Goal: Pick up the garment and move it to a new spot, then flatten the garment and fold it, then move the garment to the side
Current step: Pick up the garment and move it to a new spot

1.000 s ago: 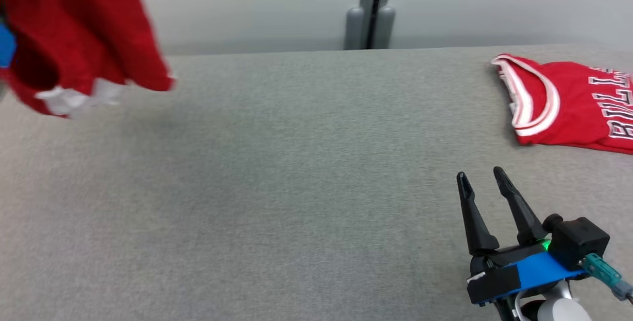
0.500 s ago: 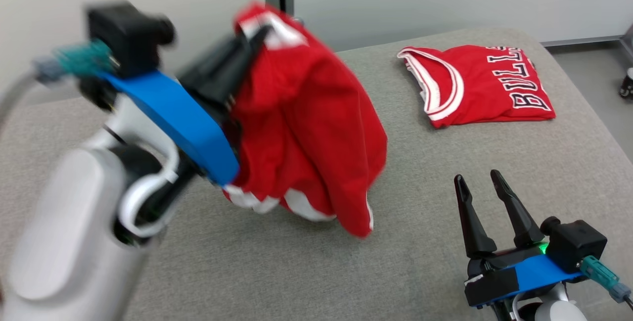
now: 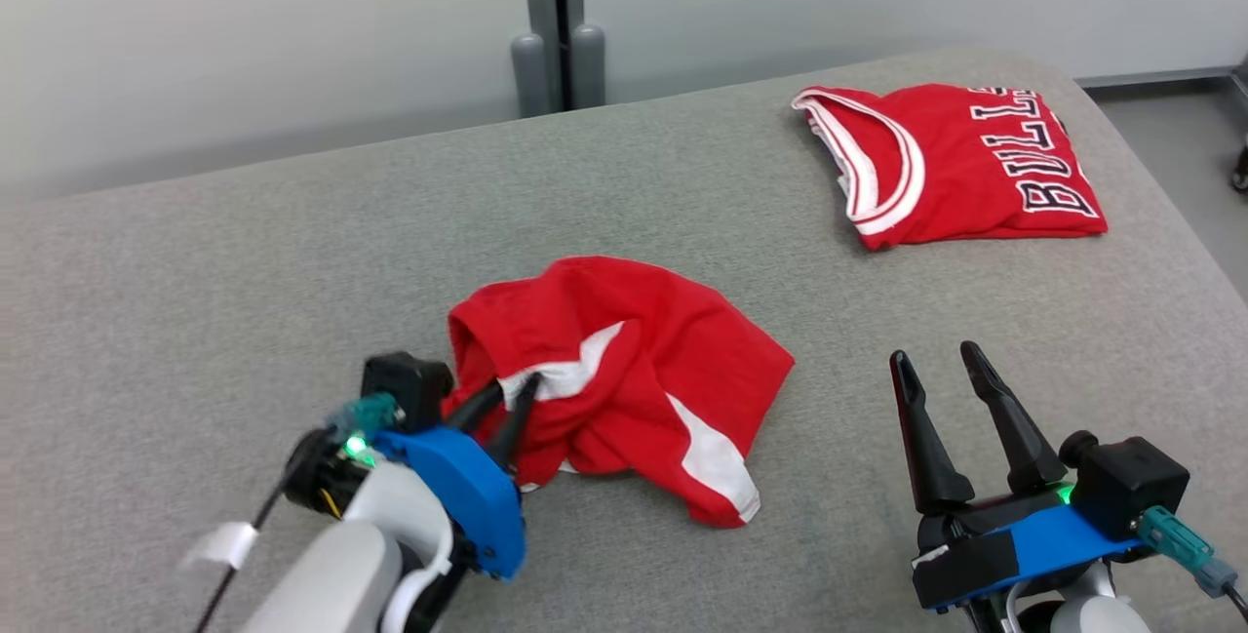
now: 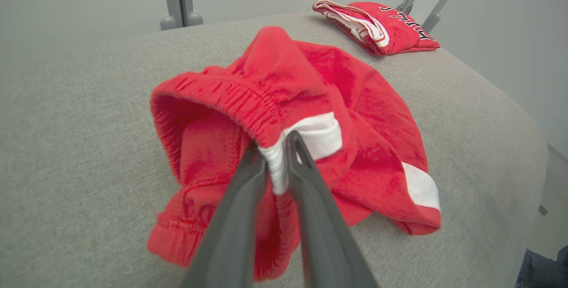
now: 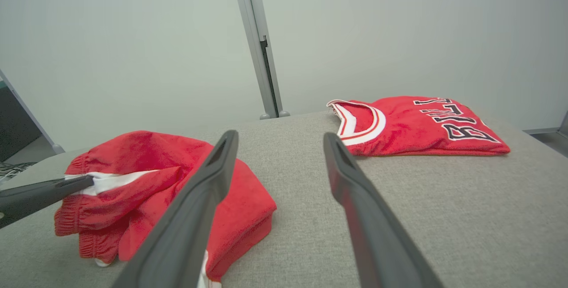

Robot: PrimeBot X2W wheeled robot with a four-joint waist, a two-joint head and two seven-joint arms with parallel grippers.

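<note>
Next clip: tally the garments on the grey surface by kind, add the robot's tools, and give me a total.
red shorts: 1
red Bulls jersey: 1
tools: 2 (left tool, right tool)
Total: 4

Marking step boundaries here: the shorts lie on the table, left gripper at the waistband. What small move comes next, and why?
Probably open the left gripper and back off. The red shorts lie crumpled on the table, their white-trimmed waistband pinched between its fingers, so the placing looks done and flattening needs that bunch freed. The right gripper stands open, clear of the cloth.
</note>
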